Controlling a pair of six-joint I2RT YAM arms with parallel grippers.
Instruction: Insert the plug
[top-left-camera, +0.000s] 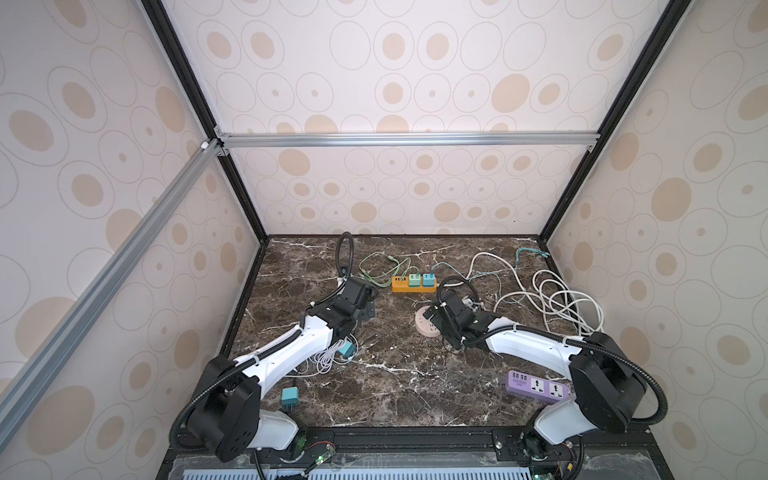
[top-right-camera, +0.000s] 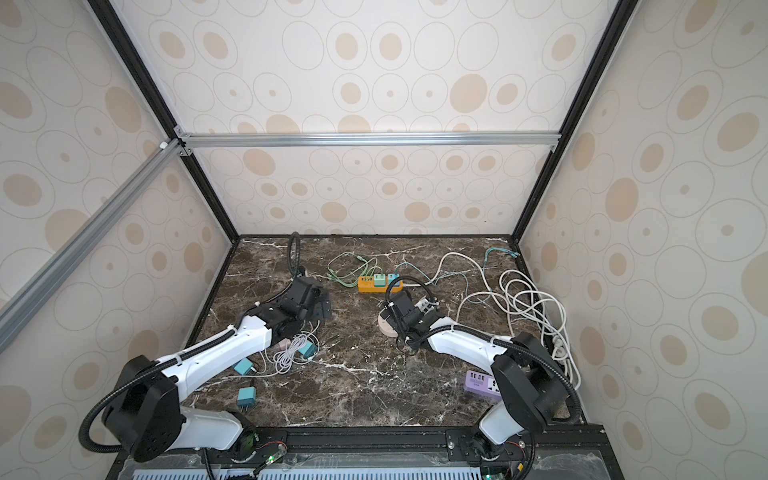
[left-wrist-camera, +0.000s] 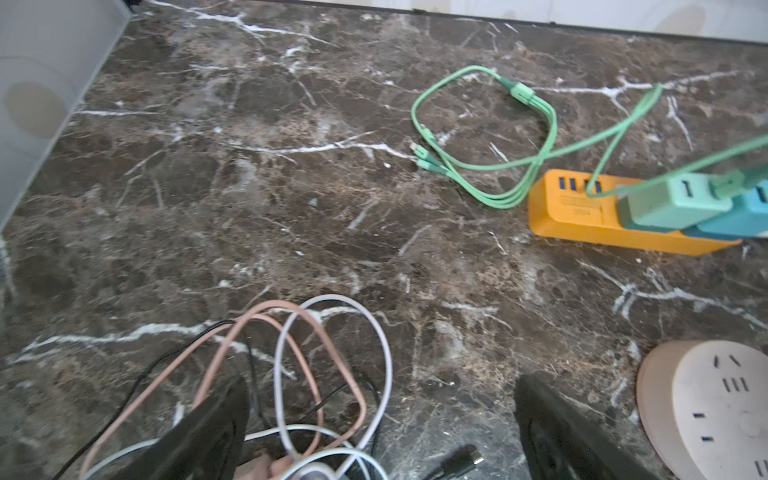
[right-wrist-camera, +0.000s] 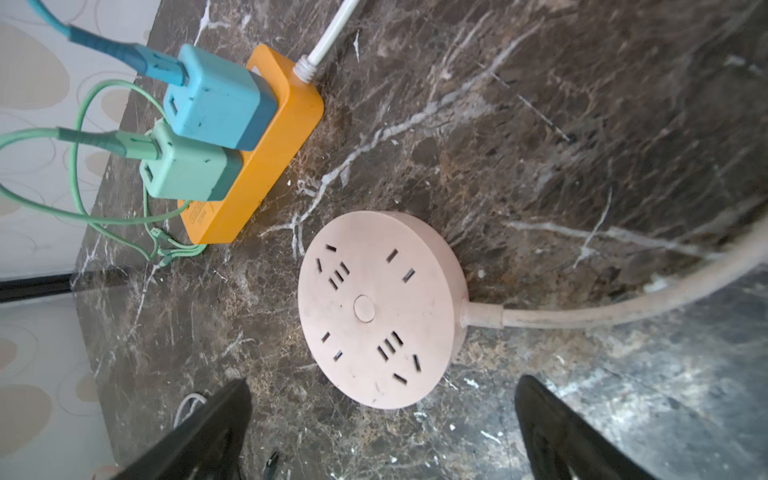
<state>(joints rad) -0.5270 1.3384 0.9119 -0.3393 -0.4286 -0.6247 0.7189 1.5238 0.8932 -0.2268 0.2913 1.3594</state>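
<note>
- Left hand (left-wrist-camera: 382, 440): jaws wide apart, gripping nothing; loose cables (left-wrist-camera: 291, 308) lie on the counter (left-wrist-camera: 249, 187) between its fingers
- Right hand (right-wrist-camera: 382, 436): jaws wide apart, gripping nothing; the round socket (right-wrist-camera: 378, 307) lies just ahead of its fingers, untouched
- Orange strip (right-wrist-camera: 270, 166), at 12 o'clock of the socket in both top views, holds a blue plug (right-wrist-camera: 216, 99) and a green plug (right-wrist-camera: 187, 174) side by side
- A spare teal plug (top-left-camera: 289, 398) lies loose at the counter's 7 o'clock in a top view

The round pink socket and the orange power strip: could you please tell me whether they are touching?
Apart. The right wrist view shows bare marble between the round pink socket and the orange power strip.
</note>
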